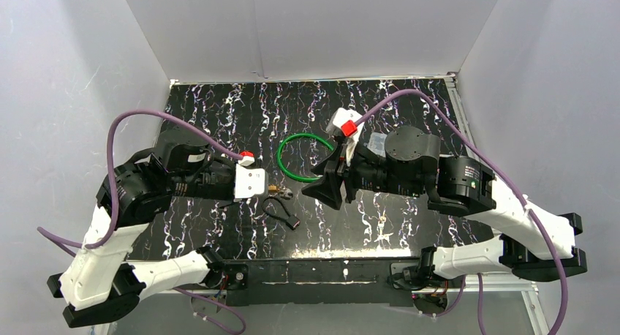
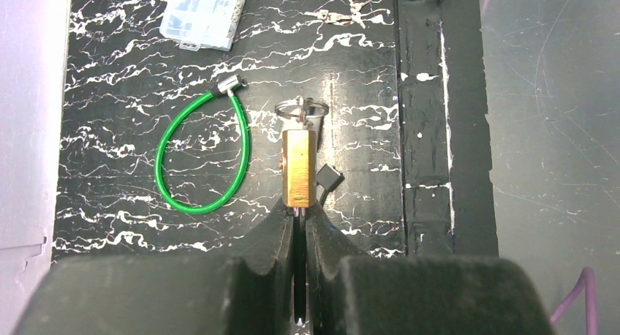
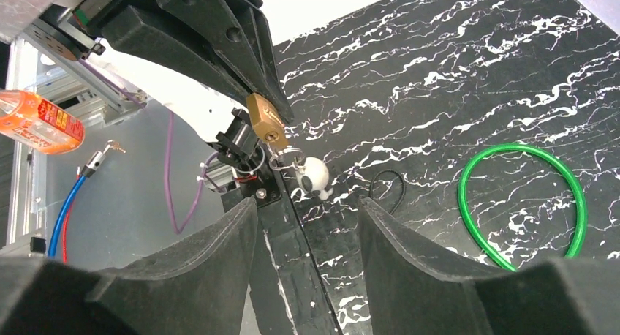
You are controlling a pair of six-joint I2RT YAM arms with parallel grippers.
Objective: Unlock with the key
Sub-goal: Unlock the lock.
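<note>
Right gripper [image 3: 307,229] gapes empty near the key [image 2: 300,110], seemingly seated in the padlock [image 3: 263,119] pinched aloft by the clamped left gripper [image 2: 300,216]; a skewed grab could twist it loose.

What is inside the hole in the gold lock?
A key sticks out of the brass padlock, with a key ring on it. The key's blade is hidden inside the lock. The shut left gripper covers the padlock's other end.
</note>
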